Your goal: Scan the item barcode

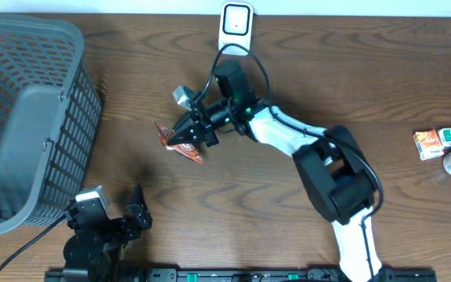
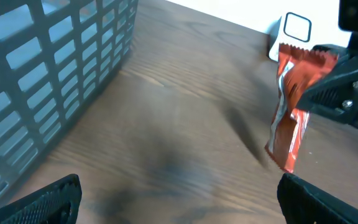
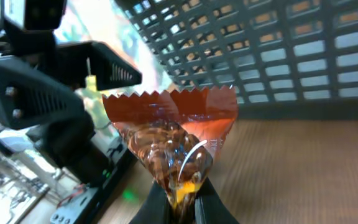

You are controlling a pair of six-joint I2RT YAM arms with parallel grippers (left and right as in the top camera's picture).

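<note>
Packet held clear of the worktop [image 1: 366, 94], not yet presented to the scanner [image 1: 236, 23].
The right pincer [image 1: 185, 138] is clamped on the middle of the orange snack packet [image 1: 163, 138], which is held in the air between the grey basket [image 1: 22, 117] and the white scanner. The left pincer [image 1: 116, 205] is spread wide and empty. A slip or swing is judged possible, since only the packet's middle is gripped. No barcode is seen, so the wrong face may be offered. A read may also be defeated by crinkled foil.
</note>
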